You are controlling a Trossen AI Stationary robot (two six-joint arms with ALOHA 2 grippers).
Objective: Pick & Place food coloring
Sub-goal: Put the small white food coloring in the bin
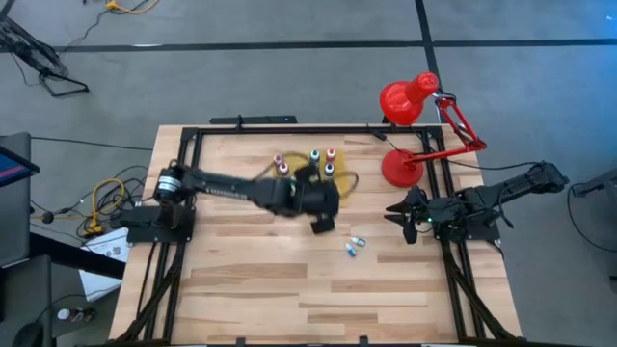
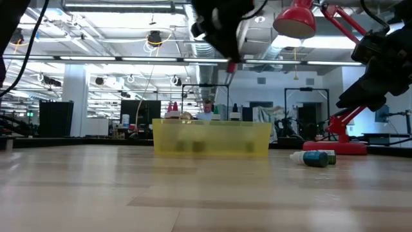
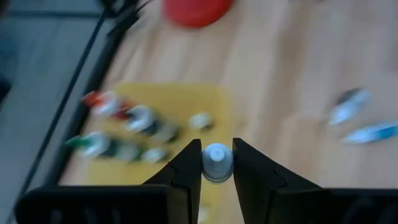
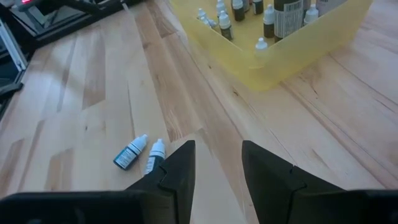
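A yellow tray (image 1: 339,180) near the table's far middle holds several small food coloring bottles (image 1: 314,157) standing upright; it also shows in the low view (image 2: 212,138) and the left wrist view (image 3: 180,99). My left gripper (image 1: 323,222) is above the tray's near side, high over the table in the low view (image 2: 230,64), and is shut on one small white-capped bottle (image 3: 217,163). Two more bottles (image 1: 355,246) lie on their sides on the table to the near right of the tray. My right gripper (image 4: 217,165) is open and empty at the right edge (image 1: 397,214). My left gripper pinches the small bottle between its two fingers (image 3: 186,168), just below its white cap (image 3: 217,154). The fingers come from above, pointing down. The bottle is lifted clear of the table and tray, cap toward the wrist; its lower body is hidden by the fingers.
A big red desk lamp (image 1: 410,101) stands at the far right corner, its base (image 1: 401,169) on the table beside the tray. The two loose bottles show in the low view (image 2: 315,156) and in the right wrist view (image 4: 140,152). Bare wood lies toward the near edge.
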